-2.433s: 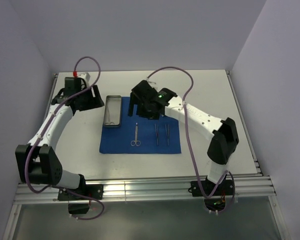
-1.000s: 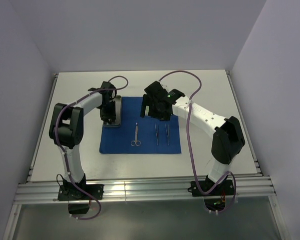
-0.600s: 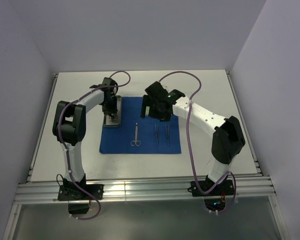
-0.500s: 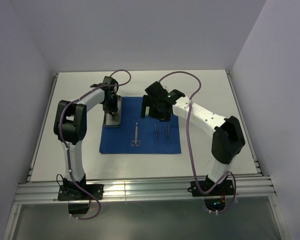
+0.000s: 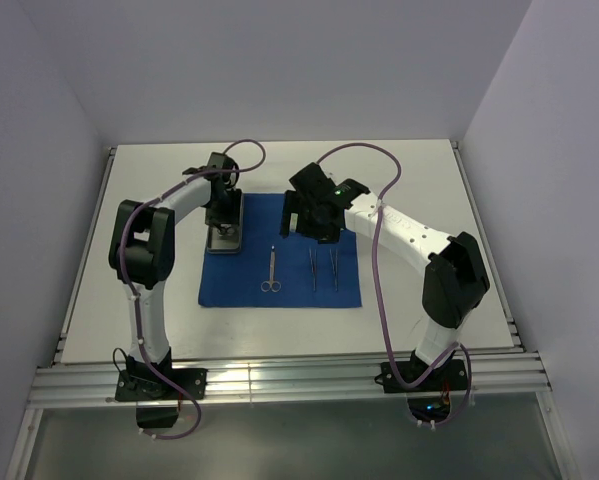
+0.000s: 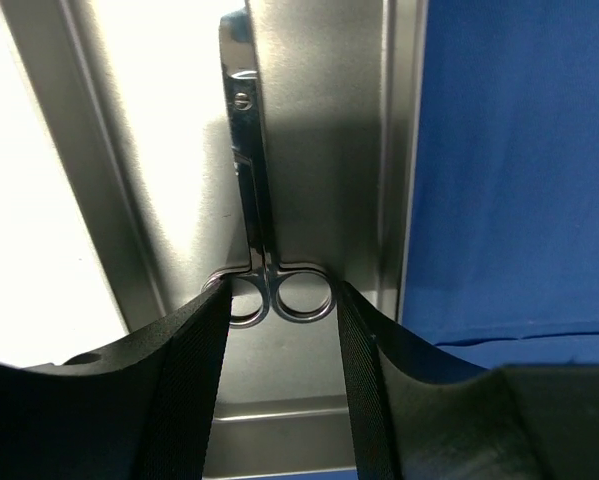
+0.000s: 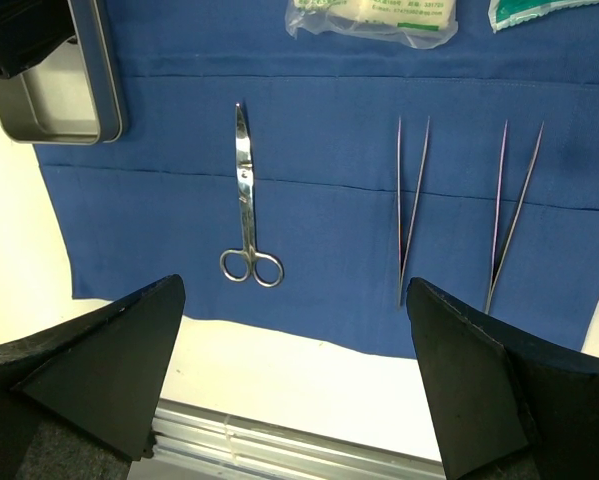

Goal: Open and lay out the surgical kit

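Scissors lie lengthwise inside the tray, with the cloth just beside it. Over the tray hangs the left gripper, fingers apart and straddling the ring handles, not yet pinching. A clean lift likely calls for centring on both rings, closing gently, then rising straight past the tray wall. Right of the tray, the right gripper hovers spread wide, holding nothing.

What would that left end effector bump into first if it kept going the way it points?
Probably the scissors in the steel tray: their ring handles lie right ahead of the left end effector, though depth is unclear.
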Robot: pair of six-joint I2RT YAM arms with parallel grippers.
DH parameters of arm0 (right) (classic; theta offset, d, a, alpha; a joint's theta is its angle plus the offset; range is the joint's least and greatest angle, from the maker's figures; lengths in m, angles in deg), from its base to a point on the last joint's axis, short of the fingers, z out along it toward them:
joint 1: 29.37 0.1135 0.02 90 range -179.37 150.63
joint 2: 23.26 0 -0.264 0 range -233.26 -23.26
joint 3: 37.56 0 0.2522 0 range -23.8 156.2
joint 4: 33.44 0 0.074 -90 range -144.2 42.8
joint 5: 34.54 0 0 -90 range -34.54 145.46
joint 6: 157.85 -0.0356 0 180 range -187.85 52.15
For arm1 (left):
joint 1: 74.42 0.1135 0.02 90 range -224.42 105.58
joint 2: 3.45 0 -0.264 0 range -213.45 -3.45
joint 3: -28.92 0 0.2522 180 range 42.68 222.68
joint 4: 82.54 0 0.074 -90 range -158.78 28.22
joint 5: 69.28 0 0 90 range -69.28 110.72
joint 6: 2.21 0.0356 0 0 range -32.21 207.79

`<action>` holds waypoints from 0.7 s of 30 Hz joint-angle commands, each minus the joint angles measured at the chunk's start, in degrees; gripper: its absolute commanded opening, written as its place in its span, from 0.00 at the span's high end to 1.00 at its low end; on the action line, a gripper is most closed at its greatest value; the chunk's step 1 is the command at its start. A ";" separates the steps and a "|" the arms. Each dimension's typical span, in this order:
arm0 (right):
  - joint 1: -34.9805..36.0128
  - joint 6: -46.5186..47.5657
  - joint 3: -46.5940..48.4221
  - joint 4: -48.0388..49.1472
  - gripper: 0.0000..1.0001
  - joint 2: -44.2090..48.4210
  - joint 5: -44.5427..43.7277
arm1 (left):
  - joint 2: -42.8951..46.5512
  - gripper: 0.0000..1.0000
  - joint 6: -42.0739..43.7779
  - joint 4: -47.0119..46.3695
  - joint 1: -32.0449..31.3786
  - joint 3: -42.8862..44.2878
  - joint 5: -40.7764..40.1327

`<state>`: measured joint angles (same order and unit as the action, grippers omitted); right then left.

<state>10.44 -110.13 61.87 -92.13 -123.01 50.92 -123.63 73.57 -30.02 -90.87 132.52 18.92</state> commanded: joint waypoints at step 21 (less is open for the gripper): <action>-0.61 0.89 -0.15 1.51 0.00 0.08 0.58 | 2.40 0.60 1.74 -4.66 0.45 -5.82 3.56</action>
<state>10.35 -110.09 61.87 -91.80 -123.05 51.71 -122.02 76.02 -35.07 -90.30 129.12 17.13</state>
